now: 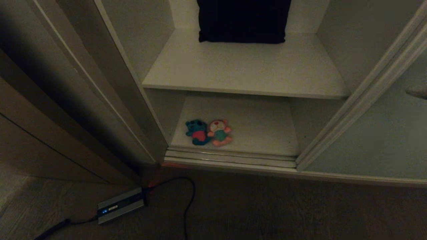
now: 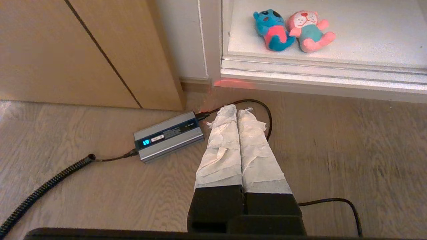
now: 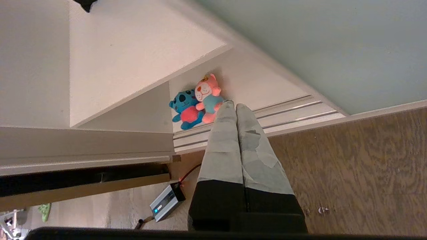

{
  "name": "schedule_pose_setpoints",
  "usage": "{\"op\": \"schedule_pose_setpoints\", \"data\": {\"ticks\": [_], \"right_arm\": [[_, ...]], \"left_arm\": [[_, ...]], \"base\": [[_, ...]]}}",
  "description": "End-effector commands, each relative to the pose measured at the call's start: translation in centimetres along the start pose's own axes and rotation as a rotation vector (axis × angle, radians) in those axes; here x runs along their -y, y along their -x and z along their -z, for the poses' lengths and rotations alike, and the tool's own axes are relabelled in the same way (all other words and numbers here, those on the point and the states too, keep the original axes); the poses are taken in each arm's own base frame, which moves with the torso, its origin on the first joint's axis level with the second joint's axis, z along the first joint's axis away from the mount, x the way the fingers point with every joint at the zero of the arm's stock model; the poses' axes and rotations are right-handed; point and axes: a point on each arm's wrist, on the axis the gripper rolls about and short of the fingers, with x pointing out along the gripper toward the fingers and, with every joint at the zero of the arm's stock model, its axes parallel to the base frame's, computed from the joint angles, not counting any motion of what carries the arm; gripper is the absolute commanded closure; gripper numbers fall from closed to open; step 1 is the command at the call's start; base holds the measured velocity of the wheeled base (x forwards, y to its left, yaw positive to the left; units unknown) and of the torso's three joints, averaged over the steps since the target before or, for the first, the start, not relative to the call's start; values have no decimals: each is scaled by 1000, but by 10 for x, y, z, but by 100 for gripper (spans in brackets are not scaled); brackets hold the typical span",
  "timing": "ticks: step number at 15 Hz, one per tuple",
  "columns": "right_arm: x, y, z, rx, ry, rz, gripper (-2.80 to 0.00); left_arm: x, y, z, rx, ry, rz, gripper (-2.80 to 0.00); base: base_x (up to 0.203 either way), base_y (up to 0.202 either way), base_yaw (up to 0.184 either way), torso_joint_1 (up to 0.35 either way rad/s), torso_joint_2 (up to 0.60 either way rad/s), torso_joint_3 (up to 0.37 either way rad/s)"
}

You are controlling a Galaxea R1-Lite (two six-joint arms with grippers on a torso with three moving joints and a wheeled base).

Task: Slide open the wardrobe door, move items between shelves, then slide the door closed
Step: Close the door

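Wardrobe open: sliding wardrobe door [image 1: 373, 143], pale grey-green with a cream frame strip, sits pushed over to the right side of the opening, also seen in the right wrist view [image 3: 327, 46]. Two off-white shelves exposed. Upper shelf [image 1: 247, 70] carries a big dark folded cloth [image 1: 243, 20] at its far end. Lower shelf [image 1: 260, 123] holds both toys near its front left corner, just behind the door tracks [image 1: 230, 158]. Teal bear [image 1: 197, 132] with red shirt lies on the left, pink toy [image 1: 219, 132] with teal shirt right beside it, touching, both on their backs, heads toward the far side. Same pair in the left wrist view: teal bear [image 2: 272, 30], pink toy [image 2: 310, 31].

Only the right gripper's fingertips show in the head view, at its right edge. Left gripper [image 2: 237, 111] hangs low over the wooden floor [image 2: 333, 150], tape-wrapped fingers pressed together, nothing held, well short of the lower shelf. Right gripper [image 3: 235, 106] is out in front of the wardrobe, fingers together, empty, tips pointing at the toys and overlapping the pink toy [image 3: 208, 96] in its own view; contact cannot be told. Teal bear [image 3: 185, 108] next to it.

On the floor left of the opening: a grey power adapter [image 1: 120, 205] with a lit blue indicator, black cable [image 1: 186, 203] looping away from it. Brown wooden panel [image 1: 40, 126] at far left.
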Motion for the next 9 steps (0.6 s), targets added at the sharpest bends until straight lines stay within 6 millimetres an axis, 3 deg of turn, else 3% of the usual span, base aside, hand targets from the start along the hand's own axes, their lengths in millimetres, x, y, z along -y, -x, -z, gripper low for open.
{"op": "schedule_pose_setpoints", "data": {"ticks": [1, 9], "right_arm": [[5, -9, -3, -9, -9, 4, 0], [13, -23, -7, -13, -11, 8, 0]], "left_arm": [[0, 0, 0, -2, 0, 0, 0], [0, 0, 0, 1, 0, -1, 0]], "base": [[0, 0, 0, 0, 0, 0], [0, 0, 0, 0, 0, 0]]}}
